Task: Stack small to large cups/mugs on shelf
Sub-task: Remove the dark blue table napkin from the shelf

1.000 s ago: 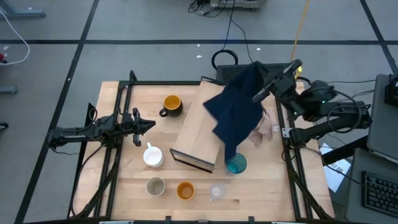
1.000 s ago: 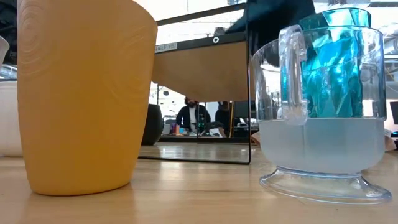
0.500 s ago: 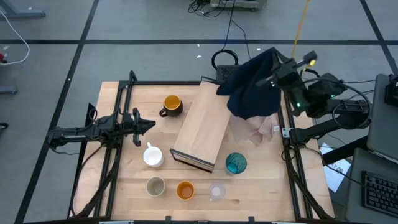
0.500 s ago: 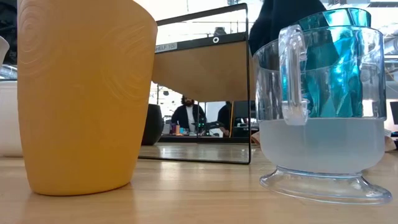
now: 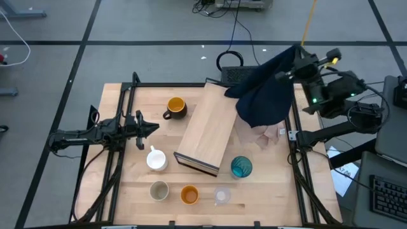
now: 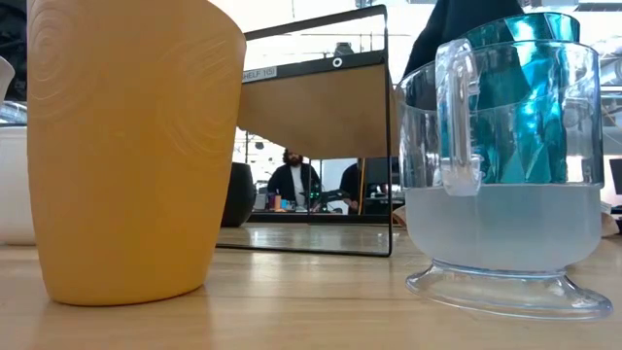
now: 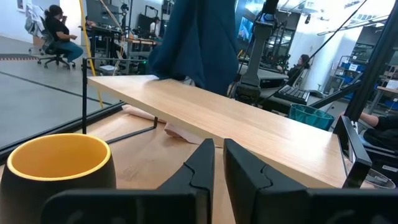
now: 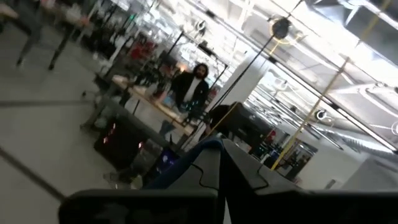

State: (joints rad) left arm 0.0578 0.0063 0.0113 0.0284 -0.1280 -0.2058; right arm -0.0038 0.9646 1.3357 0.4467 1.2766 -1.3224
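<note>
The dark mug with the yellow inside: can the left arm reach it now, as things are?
Probably yes. The dark mug stands alone on the table, just beyond the left gripper, with nothing between them. The shelf lies off to its side, and the right gripper holds the navy cloth far away.

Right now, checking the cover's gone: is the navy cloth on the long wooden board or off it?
Almost off: navy cloth hangs from right hand, overlapping only light-wood board's far corner.

The shelf (image 6: 321, 107) bears small lettering, too small to read.
</note>
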